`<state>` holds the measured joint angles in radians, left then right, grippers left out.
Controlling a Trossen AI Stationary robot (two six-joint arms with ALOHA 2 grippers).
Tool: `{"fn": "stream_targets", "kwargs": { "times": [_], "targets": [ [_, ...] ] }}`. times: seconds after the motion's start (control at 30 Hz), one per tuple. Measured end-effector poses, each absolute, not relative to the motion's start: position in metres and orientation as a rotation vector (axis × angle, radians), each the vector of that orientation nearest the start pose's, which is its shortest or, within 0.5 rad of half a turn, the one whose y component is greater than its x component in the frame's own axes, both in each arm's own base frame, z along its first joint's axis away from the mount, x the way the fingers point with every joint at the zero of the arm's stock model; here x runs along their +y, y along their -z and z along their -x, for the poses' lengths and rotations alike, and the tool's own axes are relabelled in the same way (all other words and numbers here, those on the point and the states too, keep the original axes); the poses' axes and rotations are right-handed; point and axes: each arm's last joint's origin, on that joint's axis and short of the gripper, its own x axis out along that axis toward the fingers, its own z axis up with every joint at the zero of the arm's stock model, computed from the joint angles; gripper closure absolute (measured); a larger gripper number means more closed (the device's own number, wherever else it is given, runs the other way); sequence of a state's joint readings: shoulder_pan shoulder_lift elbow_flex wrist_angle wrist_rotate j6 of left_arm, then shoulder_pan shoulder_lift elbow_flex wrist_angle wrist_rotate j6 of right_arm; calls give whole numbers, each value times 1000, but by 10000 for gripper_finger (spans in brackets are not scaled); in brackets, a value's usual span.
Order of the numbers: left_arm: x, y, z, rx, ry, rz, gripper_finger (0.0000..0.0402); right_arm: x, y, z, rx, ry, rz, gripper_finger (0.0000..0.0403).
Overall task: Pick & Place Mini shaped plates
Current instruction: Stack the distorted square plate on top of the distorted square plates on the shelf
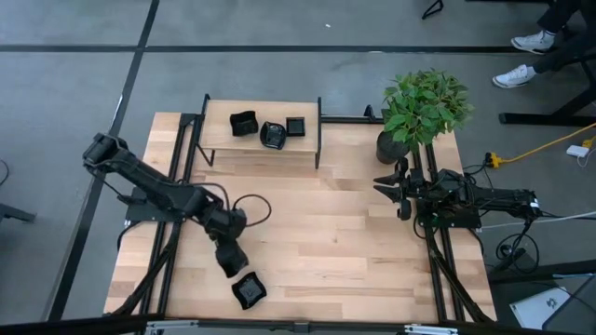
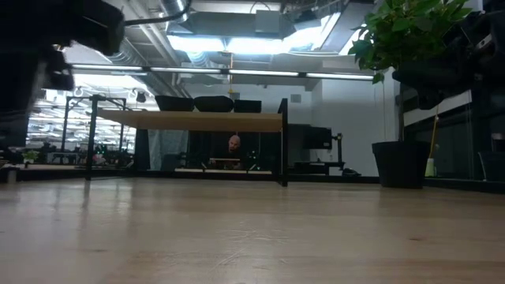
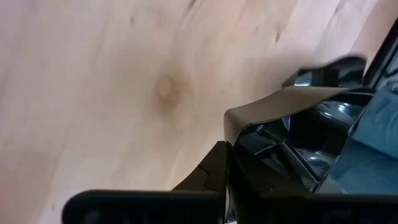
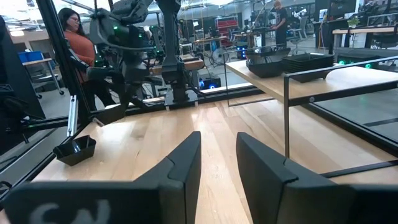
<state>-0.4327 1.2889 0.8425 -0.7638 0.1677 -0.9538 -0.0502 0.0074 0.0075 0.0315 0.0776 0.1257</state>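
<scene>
One mini shaped plate [image 1: 248, 290], glossy black with a raised wavy rim, is near the table's front edge, left of centre, and my left gripper [image 1: 233, 270] is shut on it. It fills the left wrist view's lower right [image 3: 298, 137] and shows small in the right wrist view [image 4: 74, 149]. Three more black plates [image 1: 244, 123] [image 1: 273, 135] [image 1: 295, 126] sit on a low wooden shelf [image 1: 261, 149] at the far side. My right gripper [image 4: 217, 162] waits at the table's right edge [image 1: 400, 191], level and open, with nothing between its fingers. My left gripper holds the plate by its raised rim [image 3: 239, 134], on the side toward the arm. The fingers come steeply from above, slanting toward the table's near edge. The plate hangs tilted below them and appears clear of the table [image 4: 74, 163]. The second finger is hidden by the plate.
A potted plant [image 1: 421, 107] in a dark pot [image 1: 391, 147] stands at the far right, close to the right arm. The shelf's black frame posts [image 1: 318, 130] rise at the far side. Bare wooden tabletop [image 1: 326, 233] lies between the arms. People show in the room beyond.
</scene>
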Motion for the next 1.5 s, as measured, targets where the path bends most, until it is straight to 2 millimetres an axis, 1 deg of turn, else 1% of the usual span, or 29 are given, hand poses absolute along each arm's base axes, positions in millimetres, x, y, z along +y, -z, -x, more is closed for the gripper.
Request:
{"fn": "stream_targets", "kwargs": {
  "times": [0.2, 0.4, 0.57, 0.83, 1.0, 1.17, 1.33, 1.5],
  "targets": [
    [-82, -221, -216, 1297, -90, 649, 399, -7, -169, -97, -40, 126, -126, 300],
    [-61, -235, -229, 1222, -86, 636, 399, -7, -169, -97, -40, 126, -126, 300],
    [-37, -250, -240, 1139, -116, 654, 399, -7, -168, -97, -39, 126, -126, 300],
    [4, -282, -252, 980, -207, 712, 399, -7, -169, -97, -40, 126, -126, 300],
    [30, -303, -255, 871, -292, 743, 399, -7, -169, -97, -40, 126, -126, 300],
    [52, -327, -258, 722, -356, 764, 399, -7, -169, -97, -40, 126, -126, 300],
    [71, -350, -255, 600, -475, 779, 399, -7, -169, -97, -40, 126, -126, 300],
    [88, -364, -250, 519, -555, 803, 399, -7, -169, -97, -40, 126, -126, 300]
  ]
}}
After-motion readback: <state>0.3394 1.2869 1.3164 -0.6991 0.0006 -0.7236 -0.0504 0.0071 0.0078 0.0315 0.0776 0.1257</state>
